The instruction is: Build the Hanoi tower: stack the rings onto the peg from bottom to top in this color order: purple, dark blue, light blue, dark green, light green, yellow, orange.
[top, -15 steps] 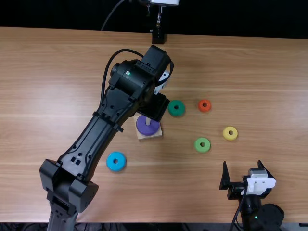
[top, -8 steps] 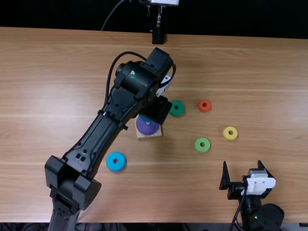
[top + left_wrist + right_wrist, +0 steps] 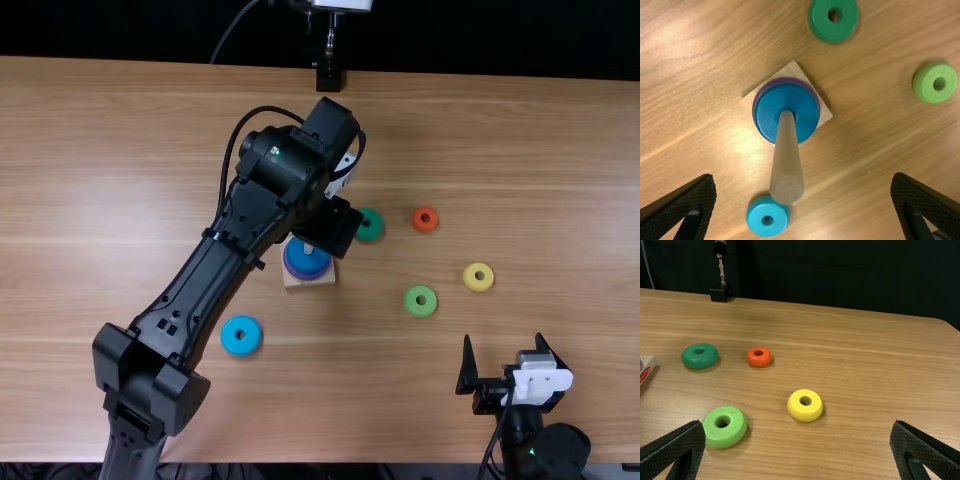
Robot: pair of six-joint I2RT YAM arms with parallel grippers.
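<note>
Resting on the purple ring (image 3: 307, 276), the dark blue ring (image 3: 810, 107) is centred by the peg (image 3: 786, 170), itself borne upright by the base (image 3: 825, 116)! Over it, the left hand (image 3: 803, 182) is spread wide, nothing pinched, so no ring should be dragged up. Probably wanted next: the light blue ring (image 3: 755, 218), laid flat on the desk (image 3: 420, 370), hole upward for threading. Off to the side, the right hand (image 3: 797, 425), also spread, is placed clear of the stacking.
</note>
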